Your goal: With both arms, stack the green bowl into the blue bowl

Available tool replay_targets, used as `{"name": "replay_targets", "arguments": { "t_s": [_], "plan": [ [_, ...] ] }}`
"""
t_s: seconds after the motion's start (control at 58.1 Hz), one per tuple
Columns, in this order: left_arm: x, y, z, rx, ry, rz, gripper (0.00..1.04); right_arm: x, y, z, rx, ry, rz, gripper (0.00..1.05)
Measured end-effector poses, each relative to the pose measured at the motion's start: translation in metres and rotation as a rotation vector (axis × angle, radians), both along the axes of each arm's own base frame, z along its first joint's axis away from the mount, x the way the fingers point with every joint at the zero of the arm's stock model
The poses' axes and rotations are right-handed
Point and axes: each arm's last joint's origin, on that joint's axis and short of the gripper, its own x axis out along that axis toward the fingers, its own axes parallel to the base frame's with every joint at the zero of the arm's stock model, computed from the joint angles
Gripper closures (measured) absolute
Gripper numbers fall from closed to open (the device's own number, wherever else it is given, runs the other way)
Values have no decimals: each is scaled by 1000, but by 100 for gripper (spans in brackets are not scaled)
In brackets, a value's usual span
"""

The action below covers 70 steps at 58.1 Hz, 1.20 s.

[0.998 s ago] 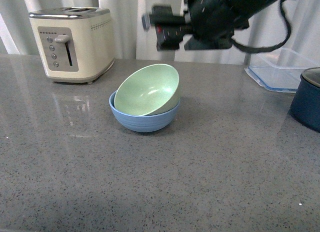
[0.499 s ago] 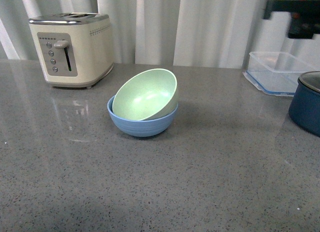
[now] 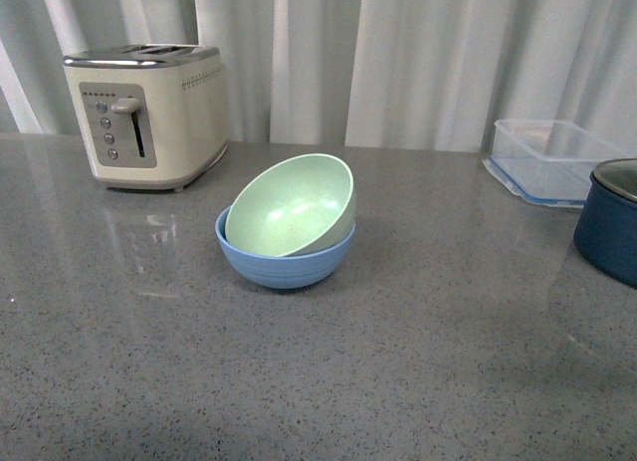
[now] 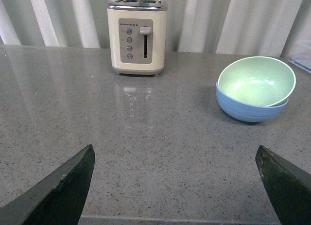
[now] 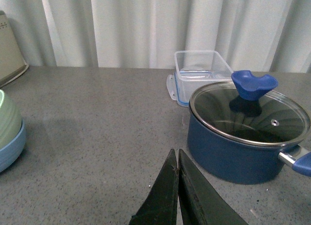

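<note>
Grey speckled countertop [image 3: 418, 361] with white curtains [image 3: 418, 53] behind. Cream toaster [image 3: 149, 113] at the far left, lever facing front. Dark blue pot [image 5: 245, 137] on the right with a glass lid and blue knob; clear container [image 5: 201, 69] just behind it, near the curtains.

Blue bowl [image 3: 284, 262] sits mid-counter, well apart from the toaster and pot. Green bowl [image 3: 292, 204] rests inside it, tilted, its far-right rim raised above the blue rim and its opening turned toward the front-left, not seated flat. Nothing touches either bowl.

Neither arm shows in the front view. Left gripper [image 4: 177, 186]: jaws spread wide, one black finger [image 4: 63, 186] at each lower corner of its wrist view, nothing between them, hanging over bare counter well short of the bowls. Right gripper [image 5: 178, 186]: fingers pressed together to a thin seam, holding nothing, above the counter just beside the pot.
</note>
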Motion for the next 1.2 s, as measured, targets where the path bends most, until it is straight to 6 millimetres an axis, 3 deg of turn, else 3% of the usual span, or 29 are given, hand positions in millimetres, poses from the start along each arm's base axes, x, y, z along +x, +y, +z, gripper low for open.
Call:
{"name": "replay_targets", "arguments": {
  "t_s": [0.378, 0.723, 1.204],
  "plan": [
    [0, 0, 0, 0, 0, 1, 7, -47, -23, -18, 1, 2, 0, 104],
    [0, 0, 0, 0, 0, 0, 7, -66, -23, -33, 1, 9, 2, 104],
    [0, 0, 0, 0, 0, 0, 7, -86, -23, -26, 1, -17, 3, 104]
  ]
}}
